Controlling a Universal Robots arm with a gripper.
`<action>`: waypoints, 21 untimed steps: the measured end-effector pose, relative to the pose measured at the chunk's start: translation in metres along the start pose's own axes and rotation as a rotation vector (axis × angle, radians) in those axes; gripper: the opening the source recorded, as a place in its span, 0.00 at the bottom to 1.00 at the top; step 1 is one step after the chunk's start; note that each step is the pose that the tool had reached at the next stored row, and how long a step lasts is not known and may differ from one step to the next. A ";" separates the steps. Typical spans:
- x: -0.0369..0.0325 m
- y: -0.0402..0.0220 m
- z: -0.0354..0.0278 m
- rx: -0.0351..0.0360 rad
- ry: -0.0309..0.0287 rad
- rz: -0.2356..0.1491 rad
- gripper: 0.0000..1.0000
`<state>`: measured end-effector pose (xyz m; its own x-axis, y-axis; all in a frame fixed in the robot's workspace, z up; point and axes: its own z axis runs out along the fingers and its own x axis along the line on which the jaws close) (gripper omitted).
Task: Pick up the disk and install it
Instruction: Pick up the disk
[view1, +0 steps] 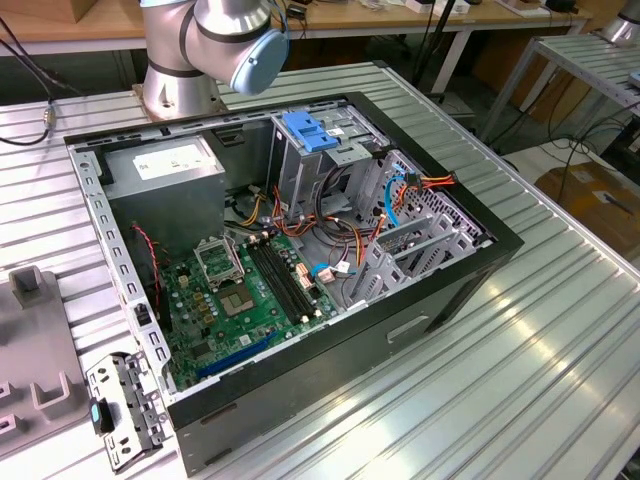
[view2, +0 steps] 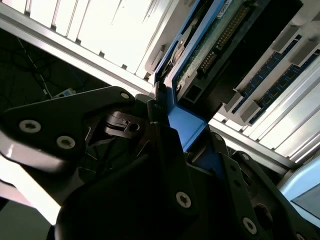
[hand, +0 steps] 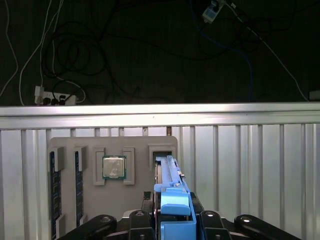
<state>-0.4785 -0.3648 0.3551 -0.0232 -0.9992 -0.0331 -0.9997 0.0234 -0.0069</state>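
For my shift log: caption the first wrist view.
Pincer gripping the blue-railed grey metal disk at the flat grey parts tray.

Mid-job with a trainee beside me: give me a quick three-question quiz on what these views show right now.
1. True or false: the gripper is shut on the blue rail of the disk.
2. In the first wrist view, what sits in the grey tray beside the disk? A) processor chip B) screwdriver C) fan
3. Fill in: in the exterior view, the computer case lies with its upward side ____, its boards and cables exposed.
Key: 1 true; 2 A; 3 open.
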 end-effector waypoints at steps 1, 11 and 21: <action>0.0000 0.0000 -0.0007 -0.0001 0.0000 0.000 0.37; -0.0003 -0.0001 -0.0087 -0.0002 0.0001 0.000 0.37; -0.0006 -0.0001 -0.0178 -0.0002 0.0001 0.000 0.37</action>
<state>-0.4785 -0.3648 0.3729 -0.0232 -0.9992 -0.0330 -0.9997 0.0234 -0.0067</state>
